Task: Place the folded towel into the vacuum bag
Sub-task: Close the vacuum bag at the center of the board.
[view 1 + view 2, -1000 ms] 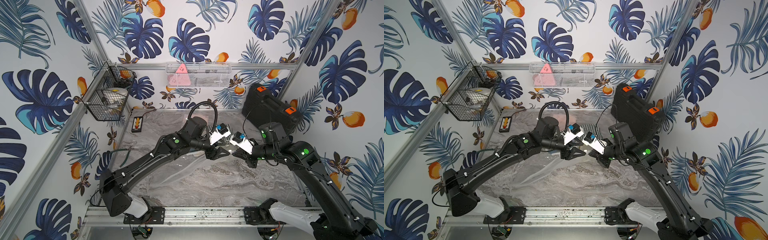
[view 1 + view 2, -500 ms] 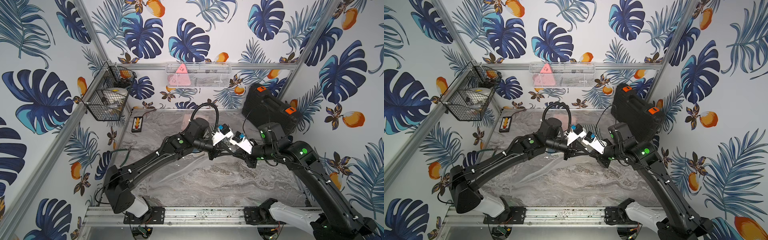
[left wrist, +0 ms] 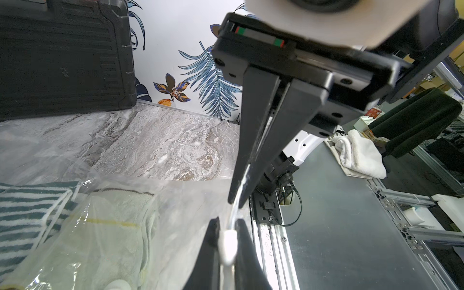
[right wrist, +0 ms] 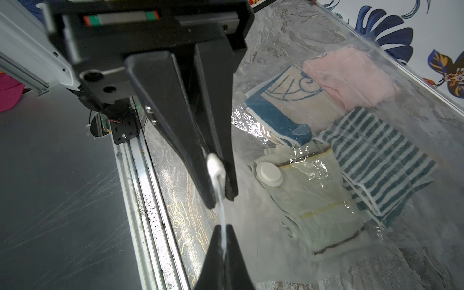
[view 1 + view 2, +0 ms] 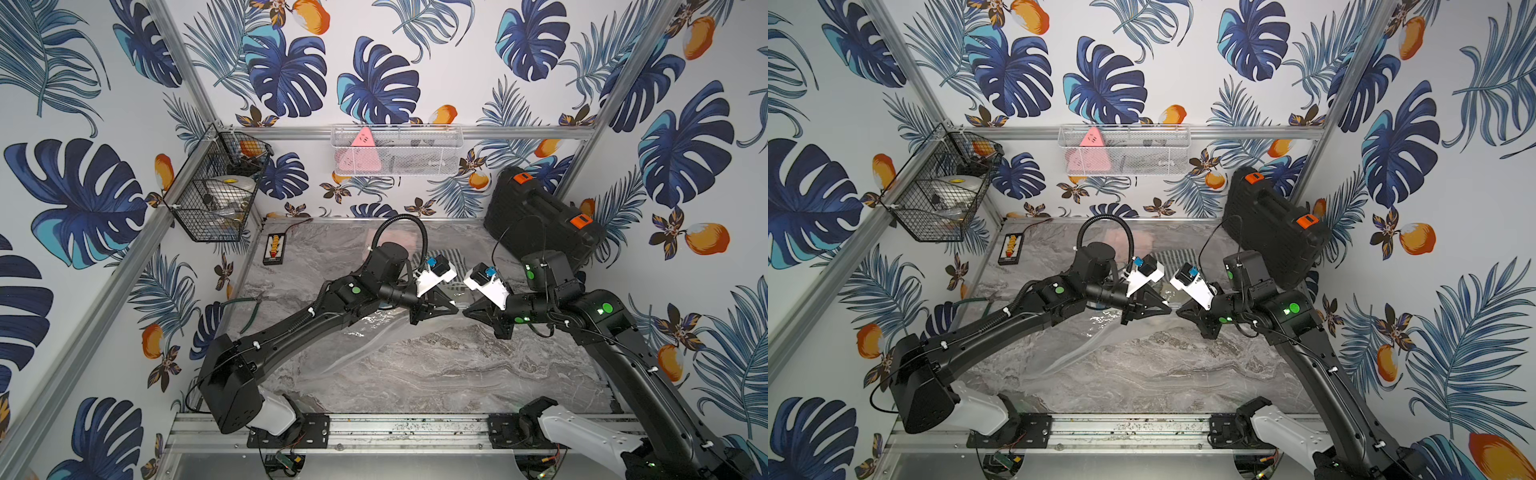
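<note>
The vacuum bag (image 5: 374, 332) (image 5: 1100, 328) lies crinkled and transparent on the marble table. Inside it are several folded towels: pale green (image 4: 313, 208) (image 3: 113, 226), green-striped (image 4: 376, 150), pink (image 4: 351, 75) and blue-and-beige (image 4: 276, 100). The round white valve disc (image 4: 269, 173) sits over the pale green one. My left gripper (image 5: 455, 311) (image 5: 1169, 312) (image 3: 227, 241) is shut on the white slider clip (image 3: 228, 244) (image 4: 214, 165) of the raised zip edge. Tip to tip with it, my right gripper (image 5: 467, 312) (image 5: 1179, 312) (image 4: 223, 238) is shut on the zip edge itself.
A black case (image 5: 536, 224) leans in the back right corner. A black wire basket (image 5: 216, 195) hangs on the left wall and a white mesh basket (image 5: 397, 151) on the back wall. A small remote-like block (image 5: 275, 248) lies at the back left.
My left gripper has stayed close to the right one, and its jaws have closed on the slider clip. The right gripper has kept its pinch on the zip edge.
</note>
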Robot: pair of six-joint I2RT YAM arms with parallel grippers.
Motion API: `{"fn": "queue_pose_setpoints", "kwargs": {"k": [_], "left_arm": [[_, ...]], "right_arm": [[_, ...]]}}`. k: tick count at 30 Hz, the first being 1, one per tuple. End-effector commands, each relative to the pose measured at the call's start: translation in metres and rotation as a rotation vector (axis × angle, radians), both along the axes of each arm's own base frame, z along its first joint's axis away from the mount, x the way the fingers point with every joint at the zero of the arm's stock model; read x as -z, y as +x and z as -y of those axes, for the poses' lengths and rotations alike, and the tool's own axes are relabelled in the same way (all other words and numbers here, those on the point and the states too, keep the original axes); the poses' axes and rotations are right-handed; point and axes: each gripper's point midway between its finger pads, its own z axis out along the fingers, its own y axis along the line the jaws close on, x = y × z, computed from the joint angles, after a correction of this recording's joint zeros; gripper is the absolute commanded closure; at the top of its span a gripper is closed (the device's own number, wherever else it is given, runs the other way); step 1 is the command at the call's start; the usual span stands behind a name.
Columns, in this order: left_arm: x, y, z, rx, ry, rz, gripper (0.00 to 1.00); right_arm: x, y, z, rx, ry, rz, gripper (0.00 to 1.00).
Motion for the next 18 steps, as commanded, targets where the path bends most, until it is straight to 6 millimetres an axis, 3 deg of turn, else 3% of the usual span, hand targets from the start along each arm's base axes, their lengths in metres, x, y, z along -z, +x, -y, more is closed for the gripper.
{"fn": "queue_pose_setpoints", "kwargs": {"k": [1, 4, 8, 13, 18], "left_arm": [[0.015, 0.001, -0.006, -0.027, 0.050, -0.050, 1.00], [0.012, -0.001, -0.005, -0.016, 0.034, -0.052, 1.00], [0.015, 0.003, -0.005, -0.033, 0.039, -0.055, 1.00], [0.016, 0.004, -0.006, -0.047, 0.043, -0.051, 1.00], [0.015, 0.007, -0.003, -0.049, 0.036, -0.062, 1.00]], "right_arm": [[-0.015, -0.001, -0.013, -0.037, 0.092, -0.007, 0.80], [-0.017, 0.005, -0.019, -0.037, 0.118, -0.013, 0.79], [-0.013, 0.012, -0.024, -0.036, 0.125, -0.036, 0.96], [-0.003, 0.006, -0.020, -0.023, 0.117, -0.048, 0.81], [0.012, 0.007, -0.020, -0.010, 0.107, -0.085, 0.83]]}}
